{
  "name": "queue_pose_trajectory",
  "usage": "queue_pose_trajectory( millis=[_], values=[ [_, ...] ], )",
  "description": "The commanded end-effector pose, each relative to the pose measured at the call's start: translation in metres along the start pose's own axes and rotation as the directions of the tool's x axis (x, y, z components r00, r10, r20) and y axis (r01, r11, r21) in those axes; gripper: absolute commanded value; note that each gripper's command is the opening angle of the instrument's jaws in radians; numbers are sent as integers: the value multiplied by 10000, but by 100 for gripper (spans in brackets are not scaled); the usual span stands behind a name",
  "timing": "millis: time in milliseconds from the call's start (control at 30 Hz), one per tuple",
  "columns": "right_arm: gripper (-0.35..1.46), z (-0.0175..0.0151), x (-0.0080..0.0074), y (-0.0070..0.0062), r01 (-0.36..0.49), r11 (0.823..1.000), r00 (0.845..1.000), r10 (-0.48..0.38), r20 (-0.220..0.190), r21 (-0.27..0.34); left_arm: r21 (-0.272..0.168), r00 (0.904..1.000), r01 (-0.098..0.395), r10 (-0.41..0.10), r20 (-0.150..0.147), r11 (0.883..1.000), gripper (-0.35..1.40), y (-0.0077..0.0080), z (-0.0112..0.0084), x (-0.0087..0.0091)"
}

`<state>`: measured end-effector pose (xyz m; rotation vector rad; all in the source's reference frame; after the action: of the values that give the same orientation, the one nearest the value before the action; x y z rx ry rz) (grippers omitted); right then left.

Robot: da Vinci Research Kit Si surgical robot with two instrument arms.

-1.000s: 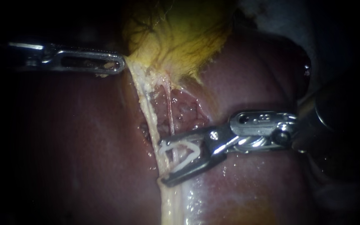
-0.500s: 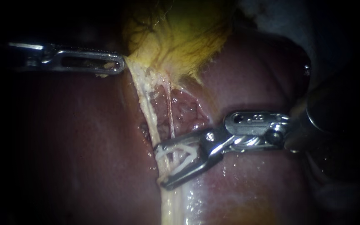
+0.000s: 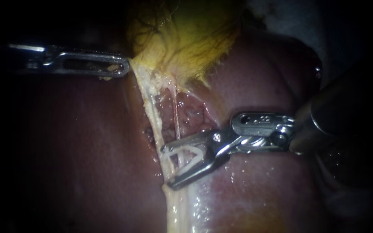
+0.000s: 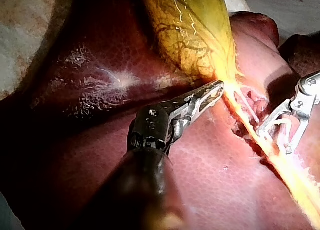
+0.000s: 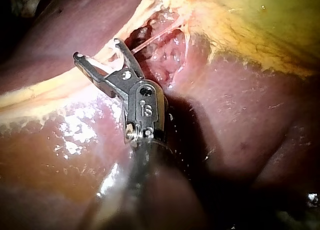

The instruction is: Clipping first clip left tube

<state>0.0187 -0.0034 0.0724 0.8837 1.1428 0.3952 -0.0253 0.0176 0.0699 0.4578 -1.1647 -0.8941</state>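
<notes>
White clip is being gripped from both sides in the wide-spread claw of the right instrument. Left tube is being straddled at the claw tips, on the liver. Gallbladder edge is being pinched in the closed claw of the left instrument.

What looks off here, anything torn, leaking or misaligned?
Nothing stands out. The right instrument holds the open white clip in its jaws across the tubes below the gallbladder; the left instrument grips the gallbladder's edge. No tear or leak shows.
</notes>
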Motion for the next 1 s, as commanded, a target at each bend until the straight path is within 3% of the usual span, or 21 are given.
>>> queue_pose_trajectory(
  millis=[33, 1000],
  values=[
    [57, 0, -2, 1, 0, 10000, 10000, 0, 4, -2, 1, 10000, -3, 3, -2, 10000, -35, 0, 0, 0],
    [56, 4, -32, 39, -173, 9998, 9997, 171, 160, 131, -1, 10000, -2, 2, -1, 10000, -35, -1, 0, 0]
  ],
)
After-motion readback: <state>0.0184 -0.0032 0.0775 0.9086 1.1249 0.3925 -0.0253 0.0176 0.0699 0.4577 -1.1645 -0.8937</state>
